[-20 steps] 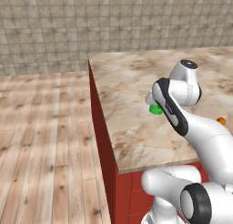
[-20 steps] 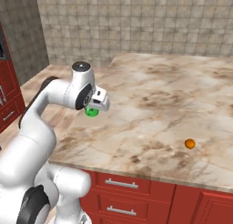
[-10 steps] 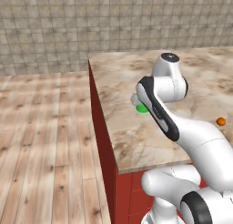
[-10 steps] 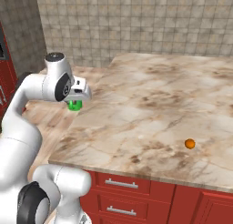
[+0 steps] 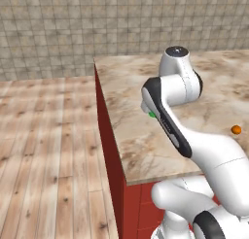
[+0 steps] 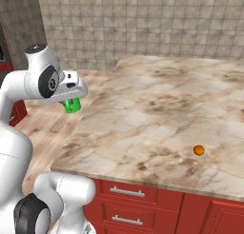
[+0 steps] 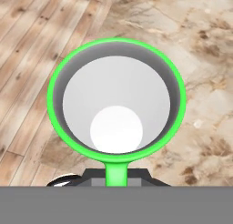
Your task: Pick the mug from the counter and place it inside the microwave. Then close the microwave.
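Mug [image 6: 72, 105] hangs clear of the bench [image 6: 157, 128], clamped in the pincer [image 6: 71, 99] about over the bench's 9 o'clock edge; orange ball [image 6: 198, 150] rests toward 4 o'clock.

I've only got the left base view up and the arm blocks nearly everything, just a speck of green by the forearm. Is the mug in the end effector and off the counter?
Observer: Yes. In the right base view the mug hangs under the end effector, lifted above the counter near its left edge.
Operator: Is it upright, anything inside?
Observer: The hand view looks straight down into the mug; the inside is pale and bare, so it looks upright and empty.
Operator: What's underneath it?
Observer: In that hand view, wooden floor shows on one side of the rim and marbled counter on the other, so it sits about over the counter's edge.
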Robot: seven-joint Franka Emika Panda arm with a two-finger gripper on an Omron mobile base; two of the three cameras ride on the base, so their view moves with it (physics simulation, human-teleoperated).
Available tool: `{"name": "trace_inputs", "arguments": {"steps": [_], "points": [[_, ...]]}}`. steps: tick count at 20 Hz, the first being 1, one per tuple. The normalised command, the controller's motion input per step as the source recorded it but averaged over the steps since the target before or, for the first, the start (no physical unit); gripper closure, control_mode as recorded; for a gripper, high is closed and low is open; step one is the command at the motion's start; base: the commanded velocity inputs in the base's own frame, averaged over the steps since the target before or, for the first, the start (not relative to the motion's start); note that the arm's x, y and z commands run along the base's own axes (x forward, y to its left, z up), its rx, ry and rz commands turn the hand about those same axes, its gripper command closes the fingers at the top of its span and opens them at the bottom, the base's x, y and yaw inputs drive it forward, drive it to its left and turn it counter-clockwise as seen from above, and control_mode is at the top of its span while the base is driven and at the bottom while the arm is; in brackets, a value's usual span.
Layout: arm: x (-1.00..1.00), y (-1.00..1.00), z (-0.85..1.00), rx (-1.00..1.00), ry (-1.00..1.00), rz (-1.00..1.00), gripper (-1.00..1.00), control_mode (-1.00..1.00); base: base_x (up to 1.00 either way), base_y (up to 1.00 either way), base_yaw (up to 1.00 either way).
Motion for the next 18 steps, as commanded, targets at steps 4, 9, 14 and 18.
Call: {"name": "trace_inputs", "arguments": {"steps": [4, 9, 14, 18], "points": [[-0.05, 0.04, 0.0, 0.0, -0.03, 0.0, 1.0, -1.0, 0.0, 0.0, 0.0], [0.0, 0.0, 0.0, 0.0, 0.0, 0.0, 1.0, -1.0, 0.0, 0.0, 0.0], [0.0, 0.0, 0.0, 0.0, 0.0, 0.0, 1.0, -1.0, 0.0, 0.0, 0.0], [-0.16, 0.08, 0.0, 0.0, -0.01, 0.0, 1.0, -1.0, 0.0, 0.0, 0.0]]}}
